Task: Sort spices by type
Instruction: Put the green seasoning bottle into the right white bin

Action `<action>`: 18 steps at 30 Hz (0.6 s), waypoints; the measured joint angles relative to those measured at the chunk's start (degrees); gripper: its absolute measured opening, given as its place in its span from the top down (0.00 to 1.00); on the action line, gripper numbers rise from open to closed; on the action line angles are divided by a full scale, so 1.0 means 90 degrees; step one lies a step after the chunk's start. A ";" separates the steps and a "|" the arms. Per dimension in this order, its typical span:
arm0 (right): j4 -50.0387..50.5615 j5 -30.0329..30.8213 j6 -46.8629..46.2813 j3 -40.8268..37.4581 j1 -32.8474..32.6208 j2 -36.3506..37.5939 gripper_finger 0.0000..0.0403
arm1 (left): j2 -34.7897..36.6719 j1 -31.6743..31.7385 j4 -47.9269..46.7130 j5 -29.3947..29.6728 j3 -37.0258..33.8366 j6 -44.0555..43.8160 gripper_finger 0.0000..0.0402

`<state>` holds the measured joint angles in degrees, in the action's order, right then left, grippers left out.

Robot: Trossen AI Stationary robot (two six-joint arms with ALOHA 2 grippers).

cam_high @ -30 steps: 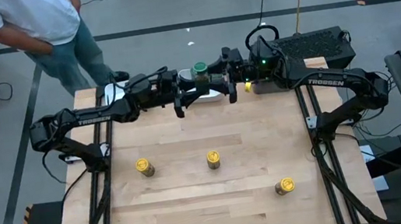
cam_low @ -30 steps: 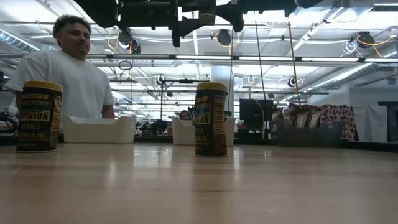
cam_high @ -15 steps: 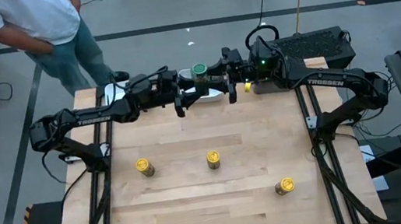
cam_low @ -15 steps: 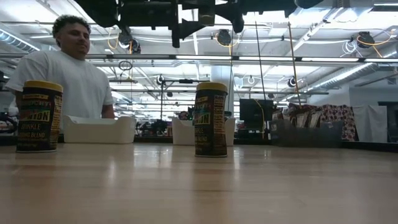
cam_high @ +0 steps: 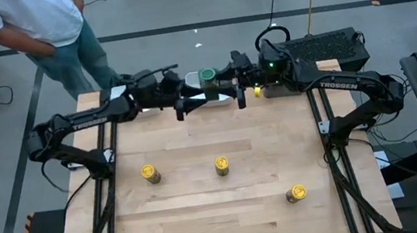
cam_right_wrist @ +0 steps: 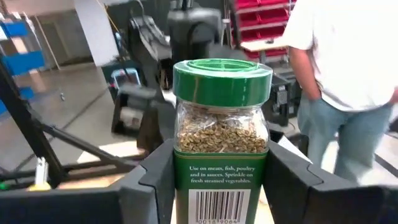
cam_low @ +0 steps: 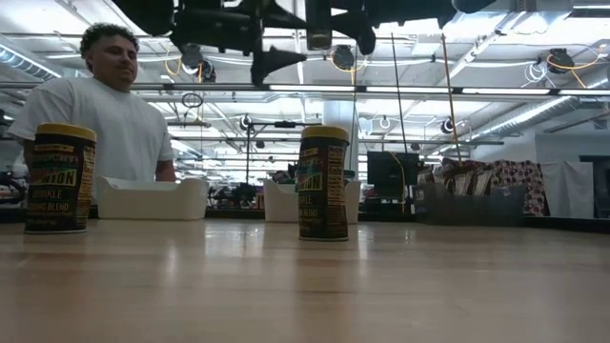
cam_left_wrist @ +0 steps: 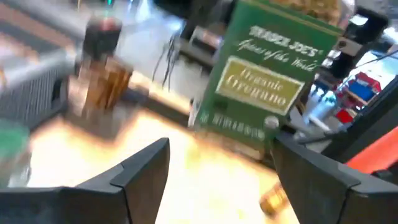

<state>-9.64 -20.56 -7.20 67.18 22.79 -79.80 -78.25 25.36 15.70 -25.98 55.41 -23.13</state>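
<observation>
Above the bench's [cam_high: 198, 159] far edge, right gripper [cam_high: 216, 92] fingers clamp green-lid jar [cam_right_wrist: 221, 134]; left gripper [cam_high: 182, 106] fingers wide, empty.

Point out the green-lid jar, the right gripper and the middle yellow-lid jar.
green-lid jar [cam_right_wrist: 221, 127]: right wrist view, glass body.
right gripper [cam_right_wrist: 214, 180]: right wrist view, between fingertips, shut on the jar.
middle yellow-lid jar [cam_high: 221, 164]: high view, lid.

You are in a large industrial lab: exposed ceiling ducts and strip lights [cam_low: 400, 88], red parts bins [cam_right_wrist: 258, 18], grey concrete floor [cam_high: 177, 6].
</observation>
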 joint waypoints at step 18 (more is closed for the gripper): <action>0.1753 0.2769 0.1113 0.0000 -0.0494 -0.0235 0.59 | 0.0041 0.0453 -0.4471 0.0577 0.2446 -0.2869 0.29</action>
<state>6.14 4.35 2.82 67.18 18.35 -81.92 -77.88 29.44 -24.54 -20.79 77.42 -48.95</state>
